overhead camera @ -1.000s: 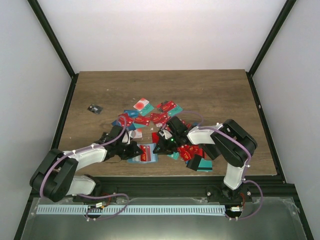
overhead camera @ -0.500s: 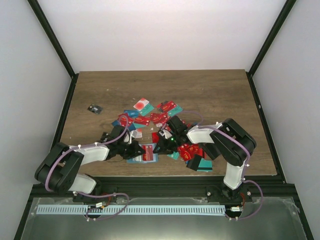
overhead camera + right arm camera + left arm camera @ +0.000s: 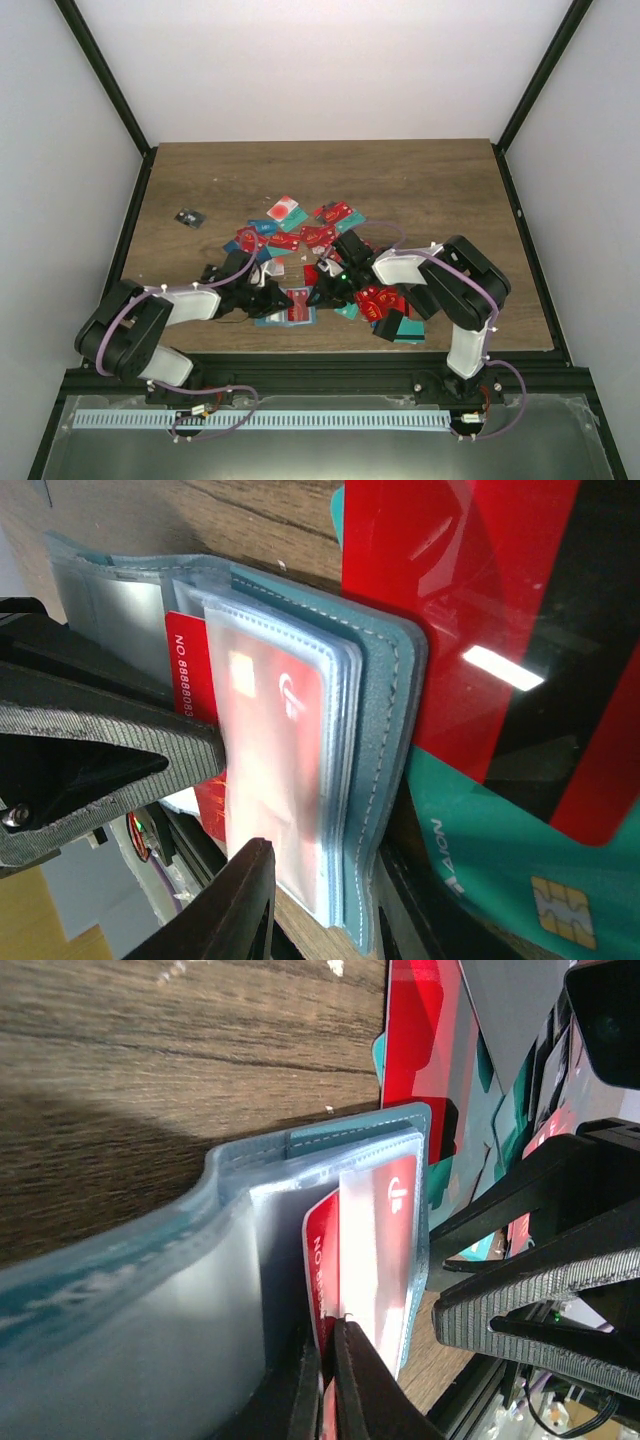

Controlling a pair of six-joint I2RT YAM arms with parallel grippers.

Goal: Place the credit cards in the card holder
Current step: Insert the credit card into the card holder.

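I am pinching a red card (image 3: 370, 1230) between the pressed-together fingers of my left hand (image 3: 325, 1348), holding it by its long edge. The card is thin, stiff and glossy, with white print along one edge. Its far edge is lying among the plastic sleeves (image 3: 270, 1250) of the card holder (image 3: 340, 1128). From this angle I cannot quite tell whether it is sitting inside a sleeve or only between two of them.

The holder is lying open on the table (image 3: 150, 1050), close to the near edge and a little left of the middle. Its cover is a soft teal with a stitched seam and rounded corners. The sleeves are frosted, floppy and stacked like pages, and another red card is showing through one of them.

My right hand (image 3: 320, 892) is gripping the holder from the opposite side. One dark finger is pressing on the sleeve stack and the other is sitting behind the teal cover, so the bundle is being clamped at its edge.

The loose credit cards (image 3: 320, 238) are lying scattered and overlapping near the middle of the wood-grain table. A shiny red one (image 3: 460, 610) and a teal chip card (image 3: 490, 870) are lying right beside the holder.
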